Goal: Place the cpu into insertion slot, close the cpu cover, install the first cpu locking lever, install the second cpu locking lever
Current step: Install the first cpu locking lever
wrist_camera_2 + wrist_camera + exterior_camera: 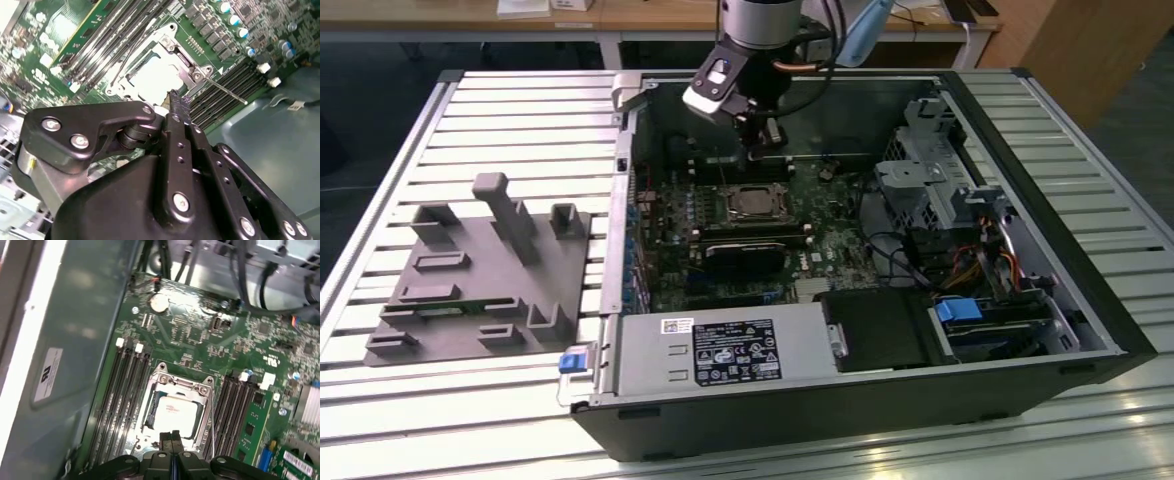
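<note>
Slatted desk (480, 110) carries an open computer case (1067, 250). Over its green board, the gripper (172, 436) hangs with jaws pressed together, empty, near the insertion slot's (150, 414) edge. The cpu (175, 412) sits inside, framed by the cpu cover (202, 402).

A silver-grey arm (754, 20) carries a matte black, angular hand (178, 102) studded with shiny round screws (180, 201).
</note>
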Tool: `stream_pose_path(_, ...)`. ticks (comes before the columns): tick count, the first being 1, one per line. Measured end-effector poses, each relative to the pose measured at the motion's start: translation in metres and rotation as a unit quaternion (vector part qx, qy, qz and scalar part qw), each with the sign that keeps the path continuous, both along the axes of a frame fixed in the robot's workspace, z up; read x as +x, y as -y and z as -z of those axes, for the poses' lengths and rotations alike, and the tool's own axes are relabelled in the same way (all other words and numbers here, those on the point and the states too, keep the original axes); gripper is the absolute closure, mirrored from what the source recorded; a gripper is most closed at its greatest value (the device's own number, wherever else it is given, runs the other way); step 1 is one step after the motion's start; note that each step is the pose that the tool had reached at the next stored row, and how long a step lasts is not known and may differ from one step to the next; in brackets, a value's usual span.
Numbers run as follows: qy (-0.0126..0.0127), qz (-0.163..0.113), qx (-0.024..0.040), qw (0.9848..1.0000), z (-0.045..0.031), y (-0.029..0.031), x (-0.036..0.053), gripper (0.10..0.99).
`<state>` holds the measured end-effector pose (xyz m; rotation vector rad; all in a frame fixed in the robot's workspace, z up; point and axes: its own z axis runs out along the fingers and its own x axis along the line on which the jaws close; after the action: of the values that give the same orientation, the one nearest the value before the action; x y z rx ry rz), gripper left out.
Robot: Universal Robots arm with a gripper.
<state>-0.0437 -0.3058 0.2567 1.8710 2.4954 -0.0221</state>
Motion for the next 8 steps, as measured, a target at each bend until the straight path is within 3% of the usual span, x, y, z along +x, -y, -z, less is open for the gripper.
stream_pose_path(8, 0.0000, -0.044, 0.0000, 0.9990, 0.0000, 0.0000, 0.0000, 0.980)
